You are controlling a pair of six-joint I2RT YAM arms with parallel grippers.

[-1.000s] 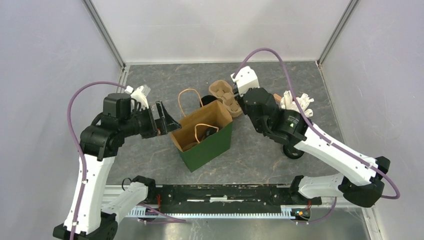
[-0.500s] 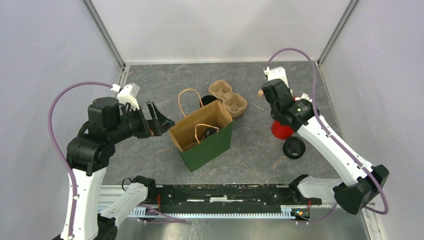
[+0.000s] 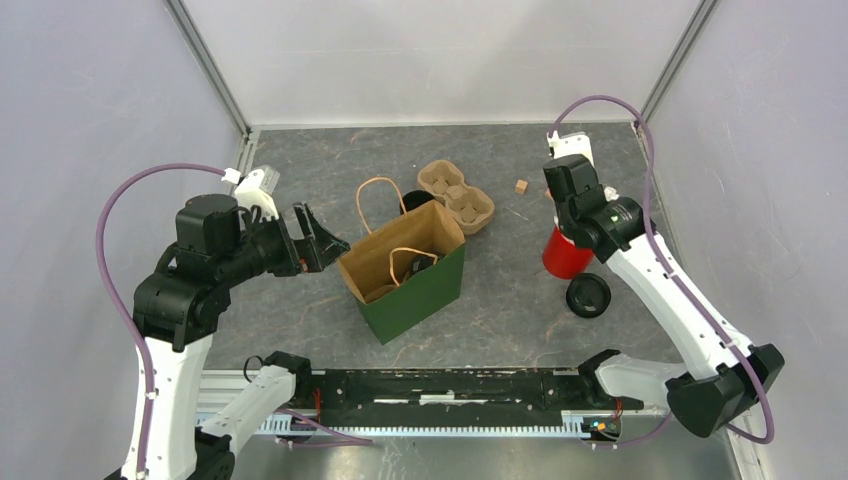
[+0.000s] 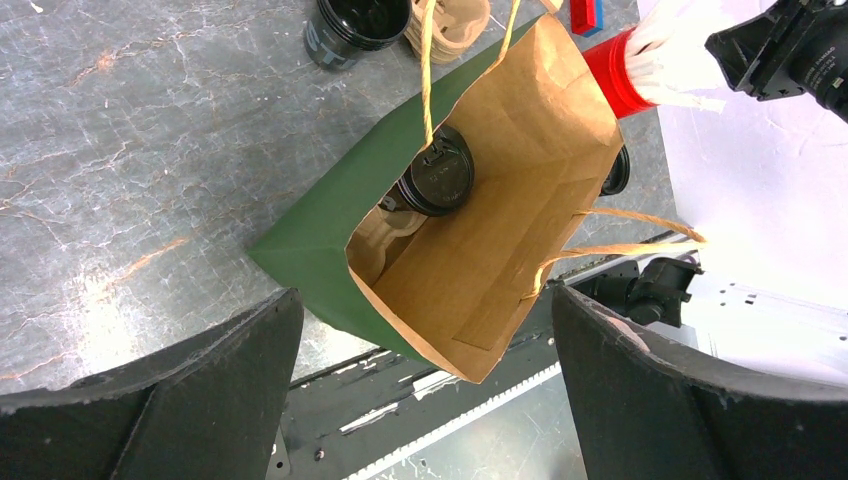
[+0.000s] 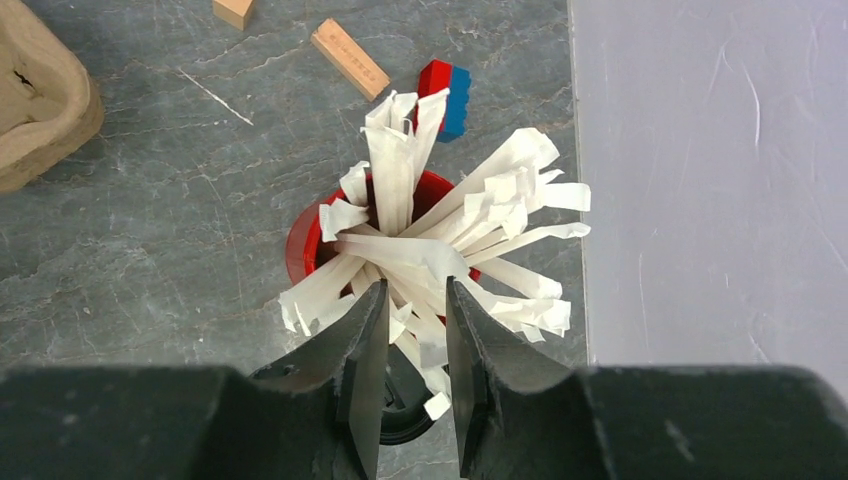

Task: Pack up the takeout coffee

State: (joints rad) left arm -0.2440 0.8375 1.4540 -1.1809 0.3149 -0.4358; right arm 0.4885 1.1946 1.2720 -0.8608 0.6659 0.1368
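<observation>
The takeout coffee [image 4: 437,172] is sitting in the paper bag [image 4: 520,120] below the wide-spread left gripper [image 3: 318,238], so the right gripper [image 5: 415,285] is likely working on the white sticks [image 5: 400,170], jaws narrowed around several (pinching or not, I cannot tell), needing one lifted clear.

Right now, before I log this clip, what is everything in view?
table: one, grey marbled
paper bag: one, green outside, brown inside, open, mid-table
takeout coffee: one, black, lidded, inside the bag
open cup: one, black, far side of the bag
cup carrier: two, brown pulp, one on the far side of the bag, one inside it
red cup: one, holding white sticks, right side
round item: one, black, beside the red cup; lid or cup unclear
wooden cube: one, tan, far right
wooden plank: one, tan, near cube
toy block: one, red-blue, beside plank
left gripper: black, open, facing the bag
right gripper: black, jaws narrowly apart over the sticks
</observation>
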